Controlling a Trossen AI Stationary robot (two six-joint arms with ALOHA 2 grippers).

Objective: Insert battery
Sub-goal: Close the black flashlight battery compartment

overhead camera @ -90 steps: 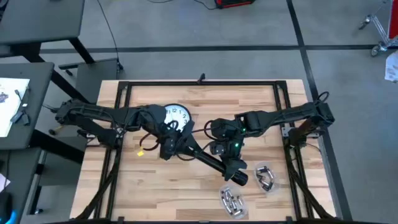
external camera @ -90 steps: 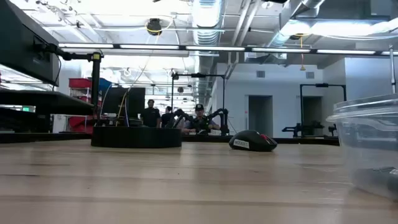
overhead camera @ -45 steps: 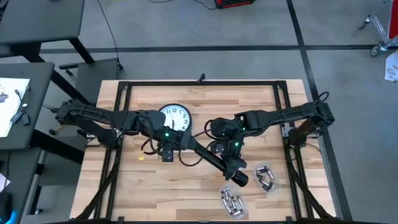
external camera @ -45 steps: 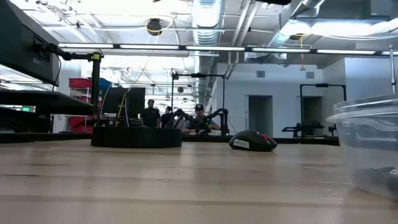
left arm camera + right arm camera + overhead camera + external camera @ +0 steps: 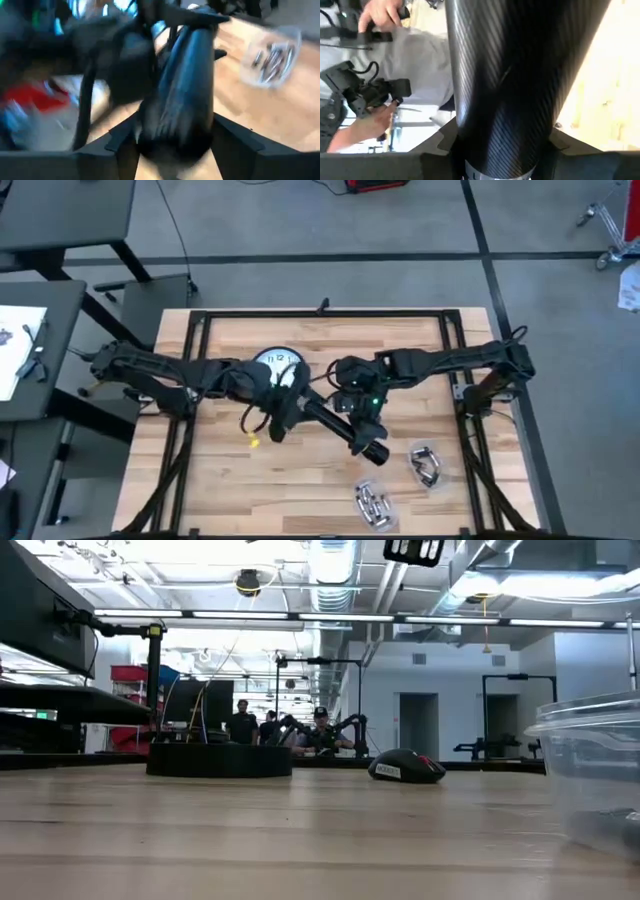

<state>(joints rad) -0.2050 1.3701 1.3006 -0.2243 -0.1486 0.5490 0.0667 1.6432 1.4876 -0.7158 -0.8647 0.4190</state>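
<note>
Flashlight, the long black carbon-weave tube, is gripped by left gripper and right gripper; keep it level, because tilting risks jamming any battery.

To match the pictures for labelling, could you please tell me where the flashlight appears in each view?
High view: flashlight slants across the middle of the table.
Low view: not clearly in it; only an unidentifiable dark shape at the top edge.
Left wrist view: fills the middle, blurred.
Right wrist view: fills the middle, woven-pattern barrel.
Shared landmark: the wooden table, seen in all four.
</note>
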